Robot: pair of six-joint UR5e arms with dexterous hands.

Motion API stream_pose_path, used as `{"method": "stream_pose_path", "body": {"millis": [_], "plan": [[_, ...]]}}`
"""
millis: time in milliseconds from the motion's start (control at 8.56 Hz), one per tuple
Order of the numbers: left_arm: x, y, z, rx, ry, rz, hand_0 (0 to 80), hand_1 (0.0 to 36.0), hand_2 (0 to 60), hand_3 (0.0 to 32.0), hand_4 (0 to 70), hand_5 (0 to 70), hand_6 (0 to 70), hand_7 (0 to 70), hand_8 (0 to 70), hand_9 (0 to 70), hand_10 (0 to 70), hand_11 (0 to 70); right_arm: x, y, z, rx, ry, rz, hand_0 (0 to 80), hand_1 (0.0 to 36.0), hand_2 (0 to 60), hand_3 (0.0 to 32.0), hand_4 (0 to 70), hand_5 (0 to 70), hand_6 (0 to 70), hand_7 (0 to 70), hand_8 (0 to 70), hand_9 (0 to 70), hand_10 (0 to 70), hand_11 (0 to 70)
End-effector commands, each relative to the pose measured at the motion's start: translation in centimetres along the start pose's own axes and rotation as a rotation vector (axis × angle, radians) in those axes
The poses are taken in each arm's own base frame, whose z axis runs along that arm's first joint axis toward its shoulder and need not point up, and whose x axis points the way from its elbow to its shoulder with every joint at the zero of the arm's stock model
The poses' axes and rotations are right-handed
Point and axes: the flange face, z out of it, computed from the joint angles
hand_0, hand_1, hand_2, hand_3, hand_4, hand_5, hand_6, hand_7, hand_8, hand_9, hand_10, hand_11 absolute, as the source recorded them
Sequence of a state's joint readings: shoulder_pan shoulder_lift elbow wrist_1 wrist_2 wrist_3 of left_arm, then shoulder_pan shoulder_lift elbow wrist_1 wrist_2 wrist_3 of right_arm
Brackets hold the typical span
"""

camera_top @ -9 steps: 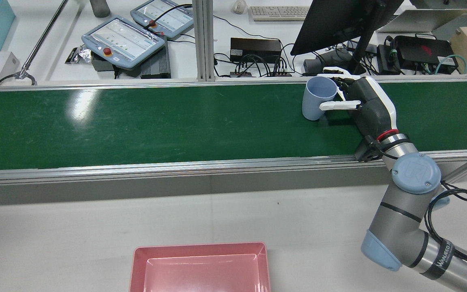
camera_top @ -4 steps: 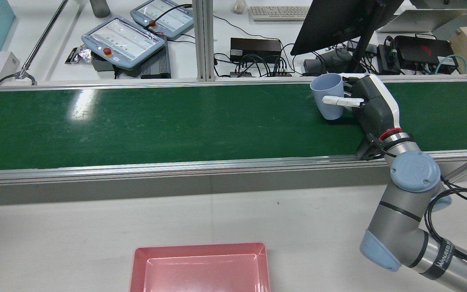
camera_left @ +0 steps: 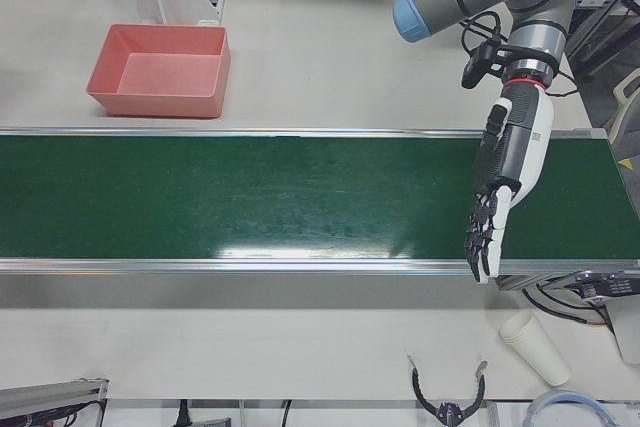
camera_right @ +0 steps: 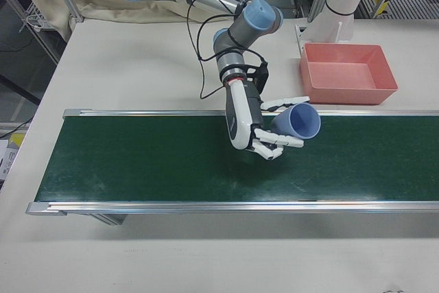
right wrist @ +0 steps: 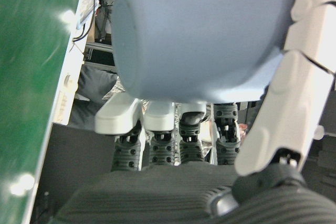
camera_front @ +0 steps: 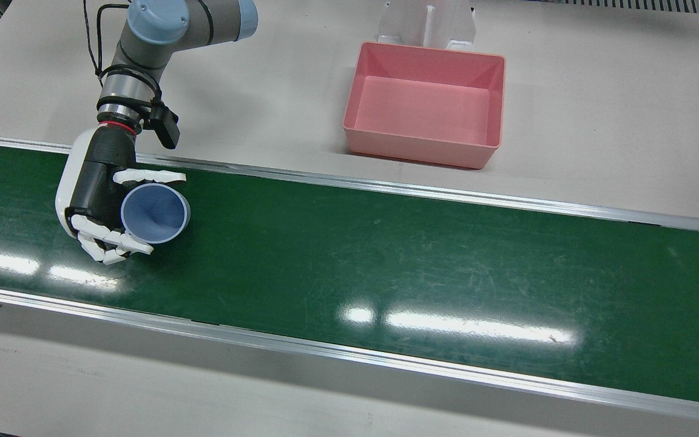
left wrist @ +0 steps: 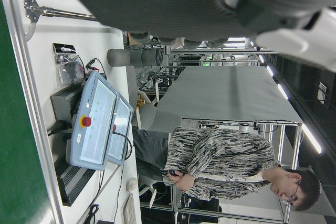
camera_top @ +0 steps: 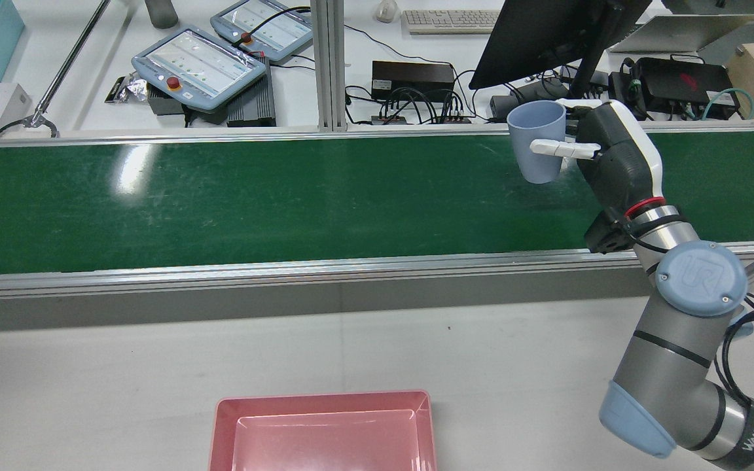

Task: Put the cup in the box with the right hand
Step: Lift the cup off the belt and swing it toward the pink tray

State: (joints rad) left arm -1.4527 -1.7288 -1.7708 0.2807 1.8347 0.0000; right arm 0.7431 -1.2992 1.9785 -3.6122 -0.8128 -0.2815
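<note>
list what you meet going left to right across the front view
right hand with black palm and white fingers → pale blue plastic cup held in it → bare stretch of green conveyor belt → empty pink rectangular plastic box

Right hand (camera_right: pixel 255 125) is gripping the blue cup (camera_right: pixel 297 122) near frame center, fingers (camera_right: pixel 277 141) wrapping under it and one more lying over the top. Cup is tilting, mouth facing lower right, hanging above the green belt (camera_right: pixel 151 159). Pink box (camera_right: pixel 348 73) is sitting on the white tabletop (camera_right: pixel 137 66) at upper right, apart from the cup.
</note>
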Motion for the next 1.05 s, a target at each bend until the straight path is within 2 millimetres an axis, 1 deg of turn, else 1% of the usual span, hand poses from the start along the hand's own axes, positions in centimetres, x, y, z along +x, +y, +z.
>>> {"method": "stream_pose_path", "body": {"millis": [0, 117, 234, 351, 584, 701, 818, 935], "plan": [[0.0, 0.0, 0.0, -0.001, 0.0, 0.0, 0.0, 0.0, 0.0, 0.0, 0.0, 0.0, 0.0, 0.0, 0.0, 0.0, 0.0, 0.0, -0.3, 10.6, -4.9, -0.188, 0.031, -0.021, 53.7, 33.8, 60.0, 0.0, 70.0, 19.3, 48.7, 70.0, 70.0, 70.0, 70.0, 70.0], [0.0, 0.0, 0.0, -0.001, 0.0, 0.0, 0.0, 0.0, 0.0, 0.0, 0.0, 0.0, 0.0, 0.0, 0.0, 0.0, 0.0, 0.0, 1.1, 13.4, -7.7, -0.209, 0.033, -0.01, 53.7, 34.1, 60.0, 0.0, 70.0, 19.1, 48.5, 70.0, 70.0, 70.0, 70.0, 70.0], [0.0, 0.0, 0.0, 0.001, 0.0, 0.0, 0.0, 0.0, 0.0, 0.0, 0.0, 0.0, 0.0, 0.0, 0.0, 0.0, 0.0, 0.0, 3.0, 15.6, -10.6, -0.215, 0.048, -0.017, 54.1, 32.5, 60.0, 0.0, 70.0, 18.8, 48.3, 70.0, 70.0, 70.0, 70.0, 70.0], [0.0, 0.0, 0.0, 0.001, 0.0, 0.0, 0.0, 0.0, 0.0, 0.0, 0.0, 0.0, 0.0, 0.0, 0.0, 0.0, 0.0, 0.0, 5.0, 17.1, -12.7, -0.227, 0.08, -0.034, 55.2, 29.9, 60.0, 0.0, 70.0, 18.6, 48.4, 70.0, 70.0, 70.0, 70.0, 70.0], [0.0, 0.0, 0.0, 0.001, 0.0, 0.0, 0.0, 0.0, 0.0, 0.0, 0.0, 0.0, 0.0, 0.0, 0.0, 0.0, 0.0, 0.0, 9.7, 19.1, -17.0, -0.233, 0.17, -0.052, 54.5, 29.8, 60.0, 0.0, 70.0, 18.4, 48.3, 70.0, 70.0, 70.0, 70.0, 70.0], [0.0, 0.0, 0.0, 0.001, 0.0, 0.0, 0.0, 0.0, 0.0, 0.0, 0.0, 0.0, 0.0, 0.0, 0.0, 0.0, 0.0, 0.0, 11.5, 20.4, -18.6, -0.251, 0.196, -0.062, 55.1, 28.0, 60.0, 0.0, 70.0, 18.3, 48.2, 70.0, 70.0, 70.0, 70.0, 70.0], [0.0, -0.1, 0.0, 0.001, 0.0, 0.0, 0.0, 0.0, 0.0, 0.0, 0.0, 0.0, 0.0, 0.0, 0.0, 0.0, 0.0, 0.0, 13.1, 21.4, -20.0, -0.276, 0.212, -0.065, 54.9, 28.3, 60.0, 0.0, 70.0, 18.1, 47.9, 70.0, 70.0, 70.0, 70.0, 70.0], [0.0, -0.2, 0.0, 0.002, 0.0, -0.001, 0.0, 0.0, 0.0, 0.0, 0.0, 0.0, 0.0, 0.0, 0.0, 0.0, 0.0, 0.0, 14.9, 22.6, -21.8, -0.309, 0.221, -0.082, 55.9, 27.0, 60.0, 0.0, 70.0, 17.4, 47.2, 70.0, 70.0, 70.0, 70.0, 70.0]]}}
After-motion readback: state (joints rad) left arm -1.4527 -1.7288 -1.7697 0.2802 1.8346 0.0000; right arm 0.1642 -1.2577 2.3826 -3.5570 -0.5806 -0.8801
